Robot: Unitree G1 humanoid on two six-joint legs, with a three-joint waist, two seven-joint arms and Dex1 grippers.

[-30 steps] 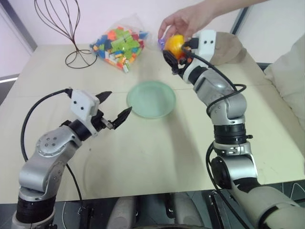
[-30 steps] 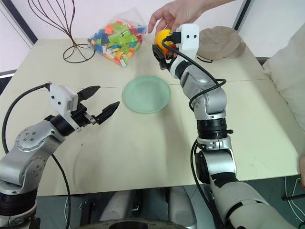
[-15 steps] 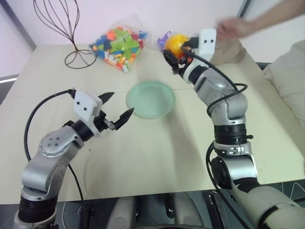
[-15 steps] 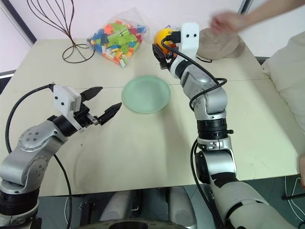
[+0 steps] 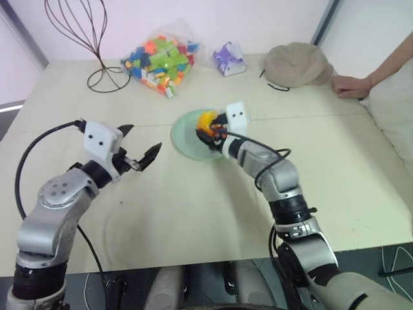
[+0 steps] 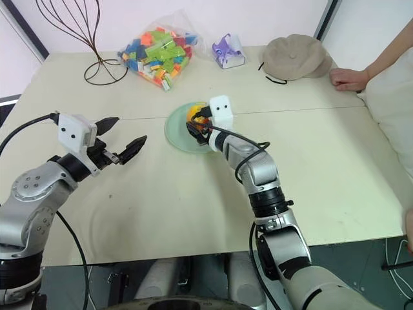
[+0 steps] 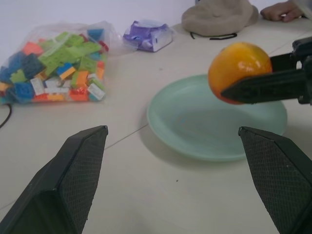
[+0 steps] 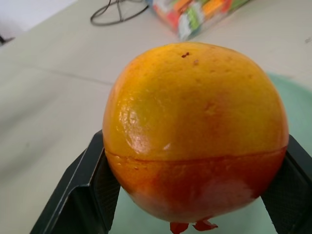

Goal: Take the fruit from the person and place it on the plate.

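One fruit [image 5: 206,121], orange-yellow with a red blush low on its side, is what you have clamped between the two black fingers of the right gripper [image 5: 208,131], and you can see it held just above the pale green plate [image 5: 184,138], over the plate's far right part, not resting on the surface. From the left wrist camera you can make out the fruit overlapping the far right part of the plate, with one dark finger [image 7: 265,87] crossing the fruit's lower edge. Your left gripper [image 5: 141,155] hangs over bare table [image 5: 193,200] to the left of the plate, well apart from it, its fingers spread wide with nothing between them. The person's hand [image 5: 349,86] lies flat on the table at the far right edge, just beside the tan cap [image 5: 295,64]. Along the far side of the table you have a small purple packet [image 5: 229,58], a clear bag of coloured bricks [image 5: 159,59] and a dark wire stand [image 5: 85,35] at the left.
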